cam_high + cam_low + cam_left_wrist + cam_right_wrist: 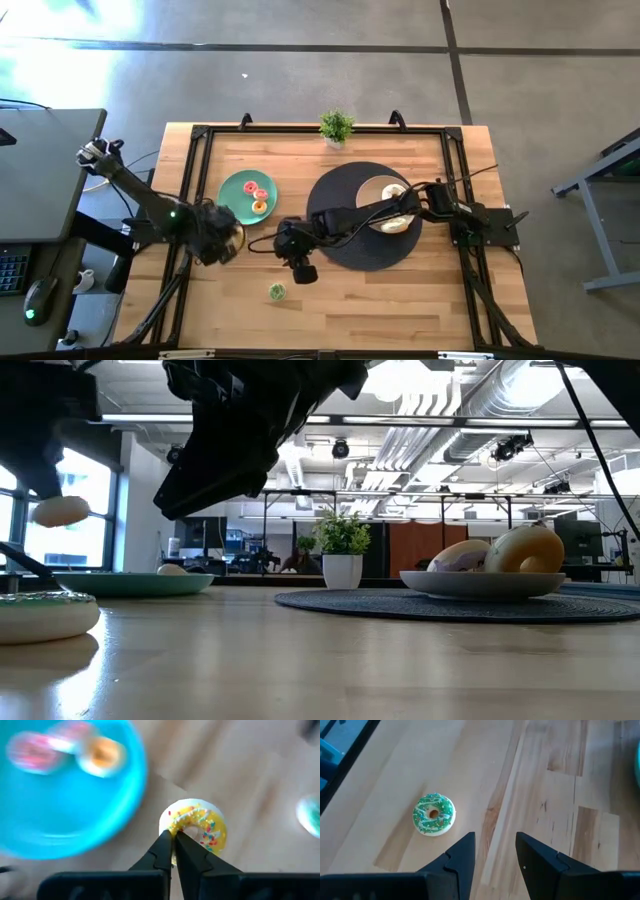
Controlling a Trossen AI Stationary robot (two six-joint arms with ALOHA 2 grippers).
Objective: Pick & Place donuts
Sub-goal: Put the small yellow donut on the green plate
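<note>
Left gripper [174, 837], left wrist view: fingers pinched together on the rim of one yellow-iced donut [197, 827] with coloured sprinkles over a white base, held up above the wood just beside the teal plate [75, 815].
Same view, plate: three blurred donuts lie on it, two pink ones [32, 751] and an orange one [102, 754]; a green smear at the far edge looks like another donut, too blurred to be sure.
Right gripper [495, 851], right wrist view: fingers spread apart and holding nothing, hanging over bare wooden boards.
Same view, donut: one green-iced donut [434, 814], white underneath, speckled with sprinkles, lying flat on the table off to one side of the fingers and not touching them.
High view, count: two dark arms, two plates, one dark round mat [365, 215], one small potted plant [336, 127].
High view, left arm: its gripper sits at the teal plate's near-left edge.
High view, right arm: stretched across the mat, gripper near the table's middle, the green donut lying nearer the front edge than the gripper.
High view, beige plate [372, 189]: sits on the mat, donuts on it partly hidden by the arm, number unclear.
Low view: two donuts lean together on the beige plate, one yellowish-tan [530, 550] and one pale with purple [458, 556]; the green donut lies at near left.
</note>
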